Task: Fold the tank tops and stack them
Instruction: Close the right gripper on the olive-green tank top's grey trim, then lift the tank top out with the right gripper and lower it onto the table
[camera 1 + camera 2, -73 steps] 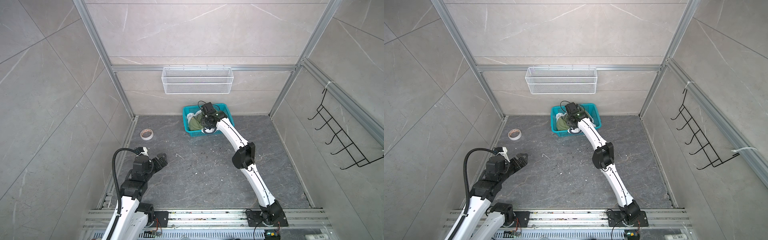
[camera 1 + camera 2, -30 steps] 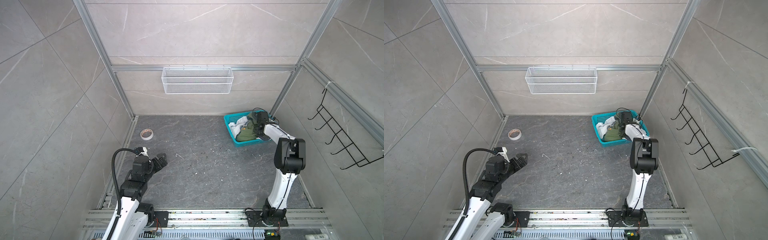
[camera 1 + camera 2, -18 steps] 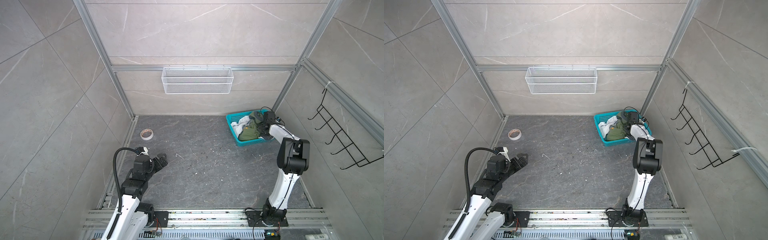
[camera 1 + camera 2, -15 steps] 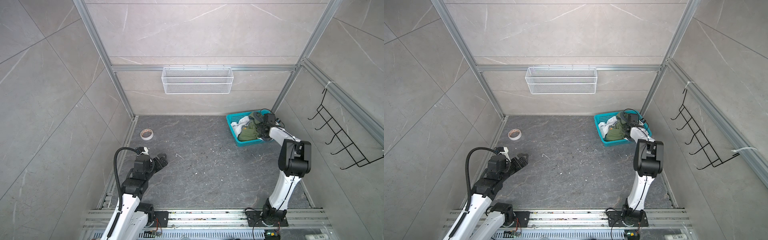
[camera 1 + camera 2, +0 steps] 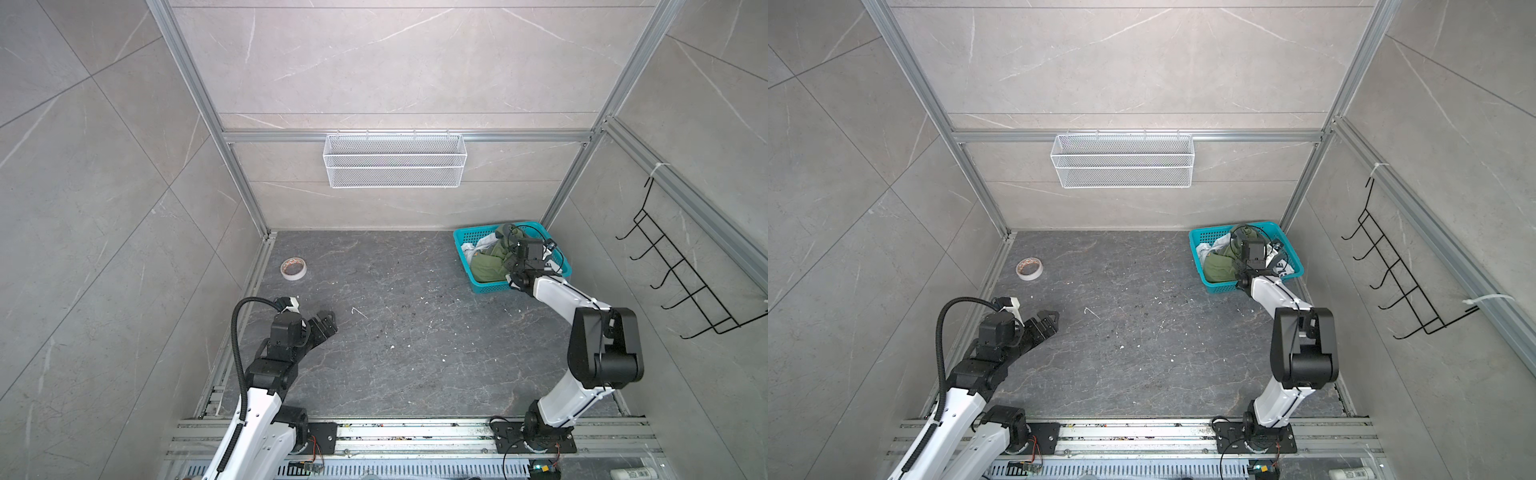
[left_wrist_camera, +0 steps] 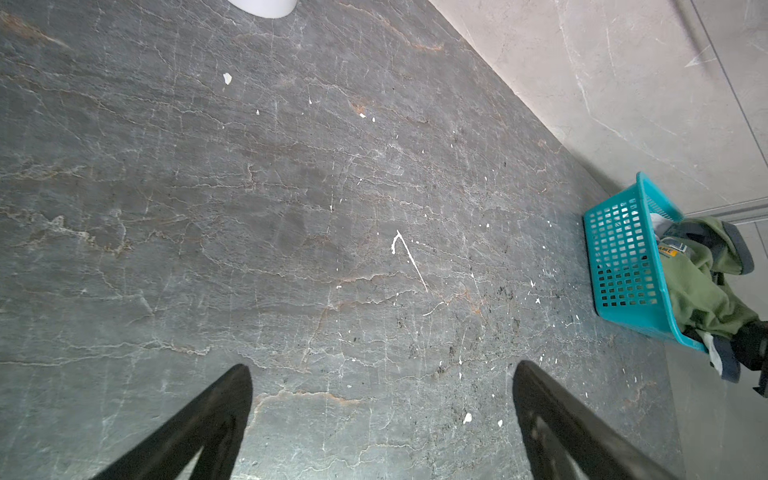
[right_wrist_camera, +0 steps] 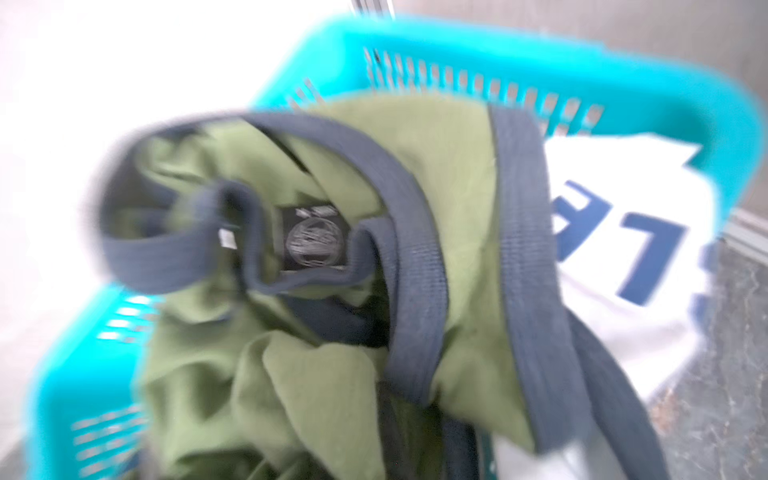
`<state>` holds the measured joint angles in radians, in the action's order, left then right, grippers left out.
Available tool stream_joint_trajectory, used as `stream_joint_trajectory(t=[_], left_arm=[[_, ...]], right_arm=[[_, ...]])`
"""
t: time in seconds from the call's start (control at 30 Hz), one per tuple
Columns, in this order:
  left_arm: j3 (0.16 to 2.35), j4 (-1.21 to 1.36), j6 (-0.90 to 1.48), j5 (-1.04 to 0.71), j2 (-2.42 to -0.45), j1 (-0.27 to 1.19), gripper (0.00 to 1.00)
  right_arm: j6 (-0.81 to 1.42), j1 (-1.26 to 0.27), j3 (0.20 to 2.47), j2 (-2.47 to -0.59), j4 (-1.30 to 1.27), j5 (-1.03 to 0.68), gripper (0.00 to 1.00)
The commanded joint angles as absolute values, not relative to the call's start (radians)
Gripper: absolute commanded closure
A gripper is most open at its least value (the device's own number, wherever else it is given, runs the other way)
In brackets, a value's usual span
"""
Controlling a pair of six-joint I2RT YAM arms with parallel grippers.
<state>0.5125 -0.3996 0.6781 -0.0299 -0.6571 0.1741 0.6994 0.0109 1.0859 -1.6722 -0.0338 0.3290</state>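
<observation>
Nothing is folded yet: the green top (image 5: 487, 266) and white top (image 7: 623, 332) lie crumpled in the basket (image 5: 462, 243), mid-right in a top view, my right fingers (image 6: 751, 347) closed there, on what I cannot tell, my left fingers (image 6: 208, 419) wide open.

Blur smears the right wrist view: the label (image 7: 313, 241) inside the olive green tank top (image 7: 291, 395) is unreadable, and the white tank top (image 7: 623, 249), partly under it in the teal basket (image 7: 540, 50), shows only part of its navy lettering. Both top views hide the fingers of the right gripper (image 5: 512, 268) over the basket, along with whatever they hold. The left wrist view's edge cuts off the tape roll (image 6: 262, 6) and the fingers (image 6: 199, 424) of the left gripper (image 6: 380, 374).
</observation>
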Motion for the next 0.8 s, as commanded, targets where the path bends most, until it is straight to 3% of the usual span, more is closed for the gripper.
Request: stream_joint_trajectory(t=[0.0, 0.5, 0.77], left_arm=[[0.504, -0.365, 0.671, -0.05, -0.652, 0.173, 0.0], [0.483, -0.338, 0.673, -0.074, -0.67, 0.172, 0.0], [0.477, -0.33, 0.675, -0.084, -0.682, 0.172, 0.0]], right_arm=[[0.665, -0.022, 1.045, -1.585, -0.217, 0.375, 0.96], [0.631, -0.144, 0.872, -1.364, -0.415, 0.453, 0.95], [0.559, -0.264, 0.875, -1.222, -0.383, 0.549, 0.97]])
